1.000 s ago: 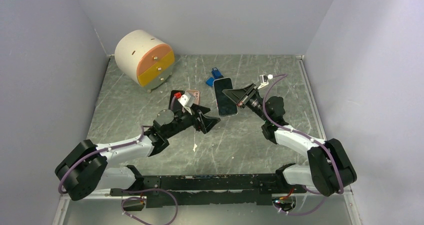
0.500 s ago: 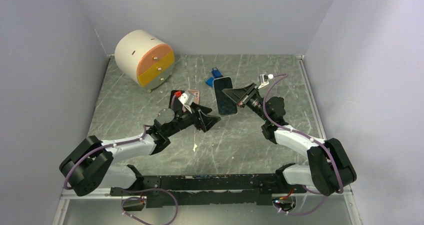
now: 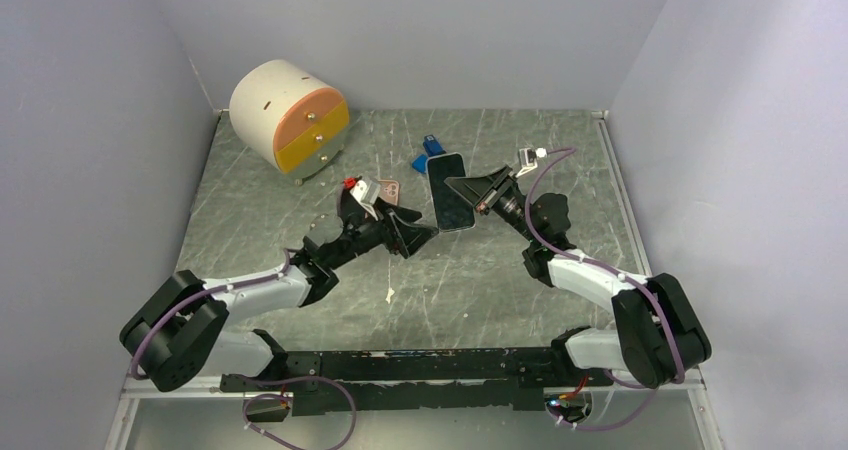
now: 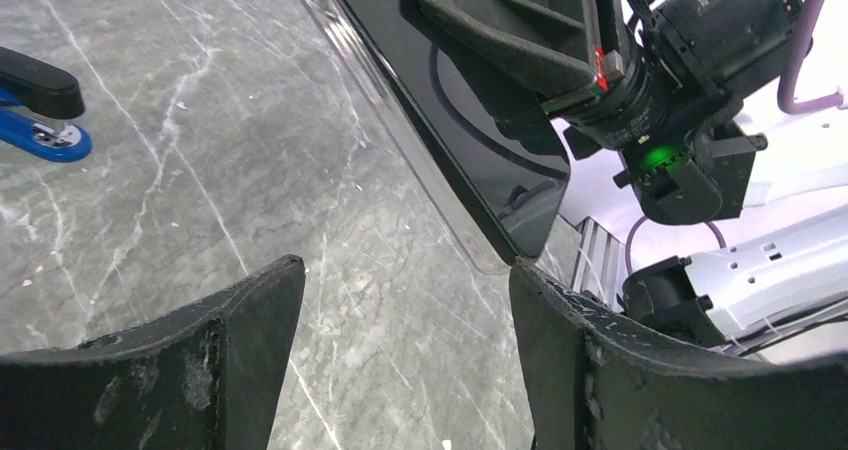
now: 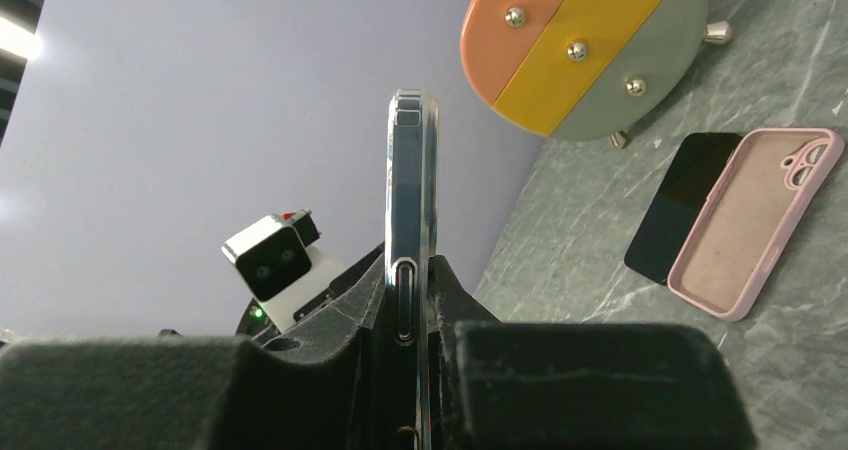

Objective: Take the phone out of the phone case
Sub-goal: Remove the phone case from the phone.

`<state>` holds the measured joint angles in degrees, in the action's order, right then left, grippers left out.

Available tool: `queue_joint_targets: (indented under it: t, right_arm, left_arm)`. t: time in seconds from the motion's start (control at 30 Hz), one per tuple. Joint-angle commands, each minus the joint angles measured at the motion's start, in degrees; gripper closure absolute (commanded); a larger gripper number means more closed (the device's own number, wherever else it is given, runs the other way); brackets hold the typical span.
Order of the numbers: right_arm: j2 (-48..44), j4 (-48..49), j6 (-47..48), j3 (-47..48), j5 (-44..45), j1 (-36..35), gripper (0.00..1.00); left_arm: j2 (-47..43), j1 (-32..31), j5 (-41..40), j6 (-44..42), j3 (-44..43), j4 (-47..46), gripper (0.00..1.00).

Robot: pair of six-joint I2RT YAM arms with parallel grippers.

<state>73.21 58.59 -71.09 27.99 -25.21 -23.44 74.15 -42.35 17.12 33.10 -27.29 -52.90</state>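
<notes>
Since the black-screened phone in its clear plastic case point(image 3: 450, 192) is pinched at one long edge by the right gripper point(image 3: 470, 188), whose jaws are closed on screen and back, the peel probably has to begin at a free corner; the left gripper point(image 3: 415, 235), jaws wide apart and holding nothing, sits at the near corner, and would do best to catch only the clear lip and roll it back from the glass, not squeeze phone and case together. The phone hangs right of the cream round drawer unit point(image 3: 290, 120) and nearer the arms than it, seemingly off the grey marbled table point(image 3: 250, 210); screen up, long axis running from the arms toward the back wall; a pink case point(image 5: 755, 220) lies just before that unit.
</notes>
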Motion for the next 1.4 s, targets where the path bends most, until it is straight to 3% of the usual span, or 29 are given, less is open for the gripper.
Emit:
queue_joint_targets:
  t: [0.0, 0.13, 0.3, 0.47, 0.67, 1.03, 1.37]
  right_arm:
    - [-0.4, 6.9, -0.6, 1.5, -1.0, -0.2, 1.0]
    - [-1.4, 4.4, 1.3, 1.5, -0.3, -0.2, 1.0]
    - [-4.2, -5.7, 5.3, 3.0, 1.9, -0.5, 1.0]
    - [-5.5, -11.8, 8.2, 4.7, 3.2, -1.4, 1.0]
    - [-3.2, -5.7, 7.6, 4.5, -0.9, -1.6, 1.0]
    - [2.0, 1.8, 6.0, 6.0, -9.7, -2.1, 1.0]
    - [5.9, 4.9, 4.8, 8.4, -13.9, -3.1, 1.0]
  left_arm:
    - [-0.1, 1.6, 1.7, 3.2, -0.3, -4.2, 0.21]
    - [-0.6, 1.9, 2.4, 3.4, 0.4, -5.3, 0.21]
    - [-5.8, 1.6, -1.7, -4.5, -0.2, 5.0, 0.18]
    - [-6.9, 1.6, -4.6, -2.6, -1.9, 8.9, 0.13]
    - [-4.0, 2.3, -6.0, 6.4, -5.1, 11.4, 0.12]
    - [-1.7, 9.0, 3.7, 17.4, -6.8, 4.8, 0.25]
    - [2.6, 10.9, 10.0, 23.2, -7.6, -0.5, 0.37]
